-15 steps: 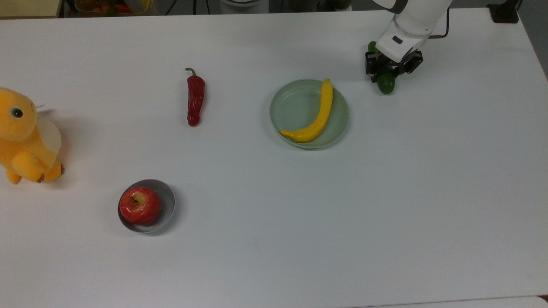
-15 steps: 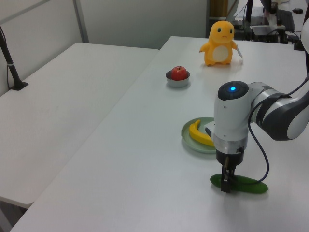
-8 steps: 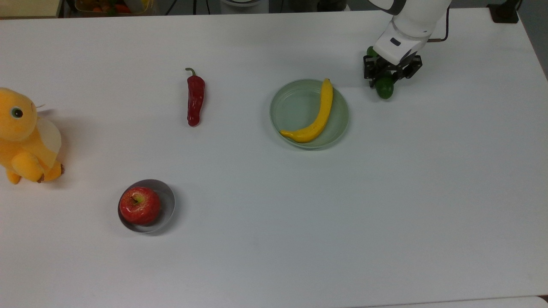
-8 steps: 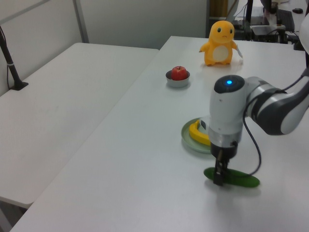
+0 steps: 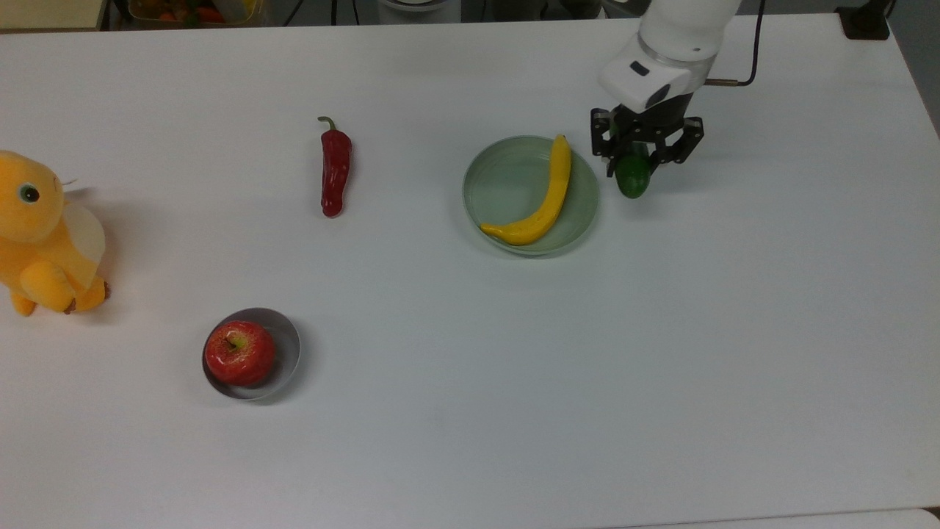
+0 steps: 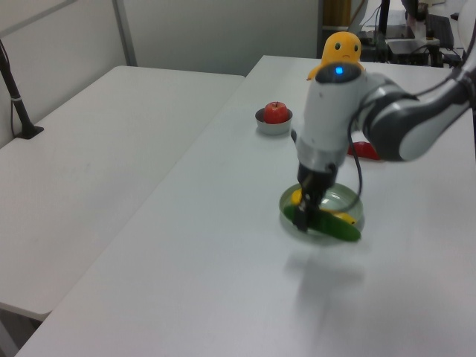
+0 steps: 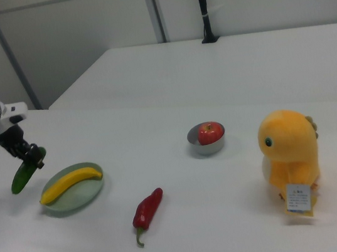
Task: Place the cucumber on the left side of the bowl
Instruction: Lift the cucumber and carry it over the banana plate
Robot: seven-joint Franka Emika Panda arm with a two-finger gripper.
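The tool [image 5: 634,150] is gripping the cucumber [image 5: 632,178] and carrying it clear of the desk [image 5: 470,411]. A second ago the cucumber was lying on the desk farther toward the top view's right; now it is hanging in the air just beside the plate [image 5: 507,192], tilted with one end dipping lower in the right view. That means the pickup is done and the carry is under way, though most of the trip seems to be left: the bowl [image 5: 283,360] is sitting well apart, toward the top view's lower left. The bowl is holding an apple [image 5: 240,353] that is nearly filling it. The plate is holding a banana [image 5: 542,202]. A chili [image 5: 335,170] is lying on the desk between plate and toy [image 5: 40,235].
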